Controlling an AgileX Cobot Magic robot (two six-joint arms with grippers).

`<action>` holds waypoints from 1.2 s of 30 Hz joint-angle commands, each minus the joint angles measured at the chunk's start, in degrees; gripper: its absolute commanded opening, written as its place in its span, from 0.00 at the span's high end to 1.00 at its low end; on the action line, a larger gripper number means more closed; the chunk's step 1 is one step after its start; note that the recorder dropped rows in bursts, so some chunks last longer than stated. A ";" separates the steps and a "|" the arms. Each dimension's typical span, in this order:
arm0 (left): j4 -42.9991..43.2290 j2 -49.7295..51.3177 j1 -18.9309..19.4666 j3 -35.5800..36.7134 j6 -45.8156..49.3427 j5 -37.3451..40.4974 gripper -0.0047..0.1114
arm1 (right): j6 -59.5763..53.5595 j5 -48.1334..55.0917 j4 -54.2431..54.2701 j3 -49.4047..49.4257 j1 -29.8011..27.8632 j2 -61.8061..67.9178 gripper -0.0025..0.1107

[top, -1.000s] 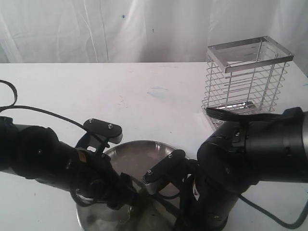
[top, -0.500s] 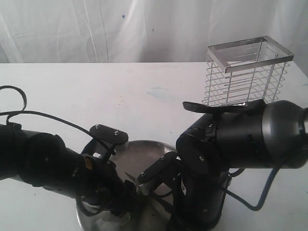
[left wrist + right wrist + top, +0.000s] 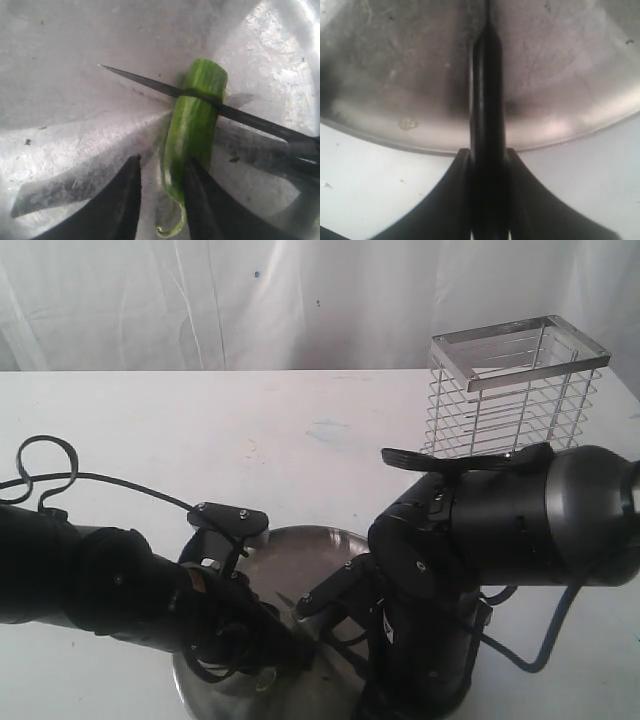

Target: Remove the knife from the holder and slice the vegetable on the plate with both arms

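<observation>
Lying on the plate's floor (image 3: 75, 50), the vegetable (image 3: 195, 120) is a glossy green pod. Its curled stem end points toward the left pincer (image 3: 164, 161) and its blunt cut end points away. The pincer's two black fingers (image 3: 125, 200) stand partly apart on either side of the stem end. One finger touches the pod and the other is clear of it with a bare gap of plate between, so no two-sided grip shows.

The knife (image 3: 150, 85) lies across the pod near the cut end, with the dark blade sunk into it. Its tip reaches past the pod over bare plate. The right pincer (image 3: 487, 152) is clamped tight on the knife's black handle, just outside the plate's rim, where the white table (image 3: 250, 430) shows.

In the exterior view both arms crowd low over the plate, the left arm (image 3: 90, 585) on one side and the bulkier right arm (image 3: 520, 520) on the other. A small yellow-orange label (image 3: 195, 580) sits on the left arm close to the plate, with print too small to read.

The holder (image 3: 515, 400) stands upright on the table well beyond the plate, on the right arm's side.
</observation>
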 commanded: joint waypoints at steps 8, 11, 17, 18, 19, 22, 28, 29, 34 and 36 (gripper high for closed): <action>-2.20 1.45 1.43 0.31 -3.17 -2.13 0.67 | -2.59 9.53 0.19 0.08 -0.03 0.24 0.98; -2.33 1.45 1.82 0.31 -3.29 -2.03 0.67 | -2.90 10.96 0.08 0.08 -0.03 0.24 0.98; -2.33 -0.21 1.81 0.31 -2.97 -2.58 0.63 | -3.90 10.60 0.08 0.08 -0.03 0.24 0.98; -2.33 -0.76 1.81 0.31 -2.97 -2.58 0.61 | -3.90 10.50 0.08 0.08 -0.03 0.24 0.98; -2.19 -1.24 1.81 0.31 -2.97 -2.58 0.58 | -3.90 10.38 0.08 0.08 -0.03 0.24 0.98; -1.39 -2.09 1.81 0.31 -2.86 -2.00 0.52 | -3.90 9.39 0.08 0.08 -0.03 0.24 0.98; -0.61 -2.07 1.81 0.31 -2.46 1.74 0.51 | -3.90 8.35 0.08 -0.93 -0.03 0.34 0.98; -0.61 -2.21 1.81 0.31 -2.01 2.00 0.51 | -3.90 8.37 0.08 -1.34 -0.03 0.37 0.98; 0.22 -4.22 1.81 0.31 -0.68 2.41 0.51 | -3.90 9.31 -0.14 -3.90 -0.03 1.38 0.98; 0.50 -5.36 1.81 0.31 0.14 2.41 0.51 | -3.90 9.88 -0.53 -4.63 -0.03 2.15 0.98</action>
